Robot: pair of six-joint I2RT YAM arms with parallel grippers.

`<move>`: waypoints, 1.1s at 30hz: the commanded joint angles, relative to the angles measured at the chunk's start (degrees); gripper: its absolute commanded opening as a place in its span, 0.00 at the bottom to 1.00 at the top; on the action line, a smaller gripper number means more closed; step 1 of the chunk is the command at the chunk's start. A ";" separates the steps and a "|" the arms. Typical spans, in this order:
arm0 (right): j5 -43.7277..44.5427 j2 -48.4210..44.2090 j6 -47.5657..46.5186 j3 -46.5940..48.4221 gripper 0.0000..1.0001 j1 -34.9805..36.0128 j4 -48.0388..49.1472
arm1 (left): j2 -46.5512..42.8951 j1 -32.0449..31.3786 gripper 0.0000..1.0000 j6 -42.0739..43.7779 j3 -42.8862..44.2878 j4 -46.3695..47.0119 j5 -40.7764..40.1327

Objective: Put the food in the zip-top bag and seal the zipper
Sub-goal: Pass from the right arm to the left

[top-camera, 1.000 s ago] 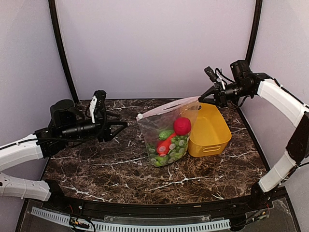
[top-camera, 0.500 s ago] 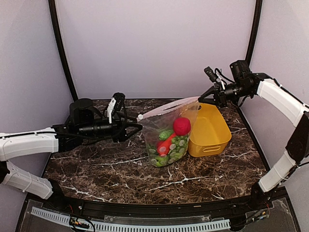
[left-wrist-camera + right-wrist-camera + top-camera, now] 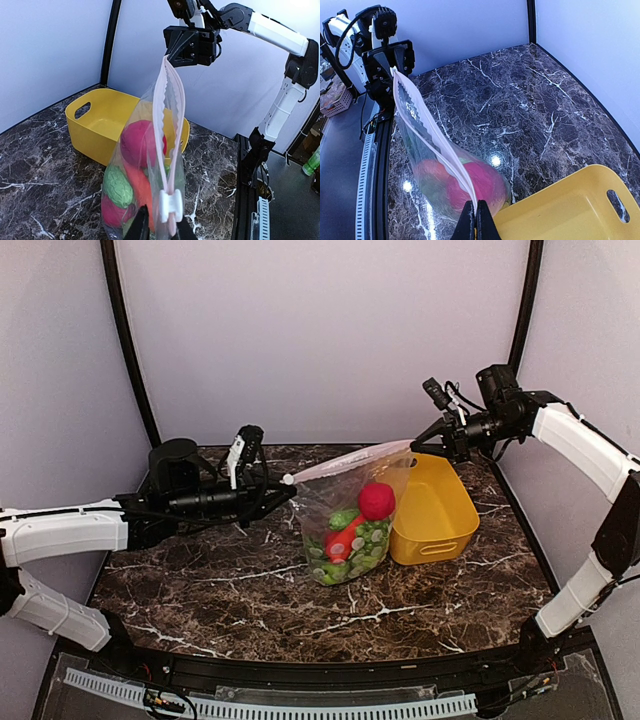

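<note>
Two arms reach inward: right gripper (image 3: 475, 221) pinches the zipper (image 3: 170, 100), left gripper (image 3: 161, 228) closing on its slider (image 3: 169, 206)

Bare table (image 3: 230, 590) front & L of bag (image 3: 345, 502); yellow basket (image 3: 440, 510) just beside bag's R side.

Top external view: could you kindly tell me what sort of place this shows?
Probably a robotics lab test booth: plain pale walls box in a dark marble-patterned tabletop, two white-and-black robot arms stand at its near edge, and plastic toy food sits in a clear crinkly zip-top bag.
</note>
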 commanded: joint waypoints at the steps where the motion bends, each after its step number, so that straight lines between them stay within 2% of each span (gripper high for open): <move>1: -0.44 0.17 0.45 1.28 0.00 -0.08 1.07 | -0.55 -0.20 0.10 0.81 1.48 0.85 -0.42; 4: -0.42 0.24 -0.80 2.31 0.02 -0.08 -0.87 | -1.62 -0.15 0.06 1.05 0.89 1.30 -1.27; 7: -0.32 1.08 -4.14 8.55 0.33 0.82 -7.25 | -2.60 -0.20 0.03 1.79 1.20 0.75 -1.34; 9: 1.18 1.85 -5.51 13.60 0.44 3.35 -10.83 | -2.73 -0.20 0.02 2.77 2.26 -0.63 -0.43; 11: 3.72 2.79 -5.90 17.77 0.49 7.55 -12.72 | -2.40 -0.38 0.02 4.45 3.21 -2.40 0.54; 21: 5.84 14.76 -0.78 29.98 0.49 25.71 -13.96 | -1.10 -2.26 0.01 8.44 6.54 -5.42 1.31; 26: 7.20 17.47 0.18 32.22 0.48 29.80 -11.89 | -1.30 -2.56 0.01 8.67 6.33 -5.56 1.46; 33: 7.68 20.41 0.06 33.96 0.47 31.67 -11.48 | -1.39 -2.57 0.01 8.52 5.95 -5.05 1.57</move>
